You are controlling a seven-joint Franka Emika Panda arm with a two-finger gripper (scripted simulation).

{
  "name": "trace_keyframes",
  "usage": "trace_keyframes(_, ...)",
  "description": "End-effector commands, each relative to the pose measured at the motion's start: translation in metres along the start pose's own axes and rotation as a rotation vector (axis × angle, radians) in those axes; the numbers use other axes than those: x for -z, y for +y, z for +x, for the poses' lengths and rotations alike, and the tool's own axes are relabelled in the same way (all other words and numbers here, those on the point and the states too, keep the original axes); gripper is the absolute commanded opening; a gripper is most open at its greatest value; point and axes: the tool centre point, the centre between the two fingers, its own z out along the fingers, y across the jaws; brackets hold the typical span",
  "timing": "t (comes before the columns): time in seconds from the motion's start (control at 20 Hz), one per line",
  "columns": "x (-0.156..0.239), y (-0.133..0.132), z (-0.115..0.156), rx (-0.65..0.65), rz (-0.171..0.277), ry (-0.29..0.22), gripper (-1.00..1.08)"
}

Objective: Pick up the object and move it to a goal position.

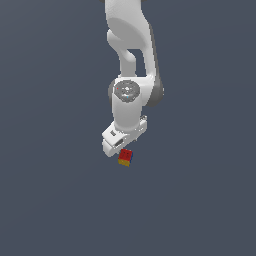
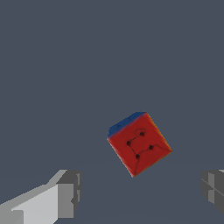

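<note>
White two-finger gripper [image 2: 140, 194] hangs wide open, holding nothing, over the small red block with yellow-orange band [image 2: 139, 144]. Block sits rotated to the grey fingers [image 2: 70, 192], so I'd square the wrist, then descend.

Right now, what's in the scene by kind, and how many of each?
Blocks, red top with yellow-orange band: 1, the block
Robot arms: 1, the arm
Grippers: 1, the gripper, fingers spread, block not between them
Total: 3
</note>
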Motion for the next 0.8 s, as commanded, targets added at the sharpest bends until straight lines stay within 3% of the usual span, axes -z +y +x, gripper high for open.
trace_keyframes(0.0,-0.005,0.002,0.001,0.071,-0.001,0.002,1.00)
trace_keyframes(0.75,-0.029,0.010,0.006,0.451,-0.005,0.016,1.00)
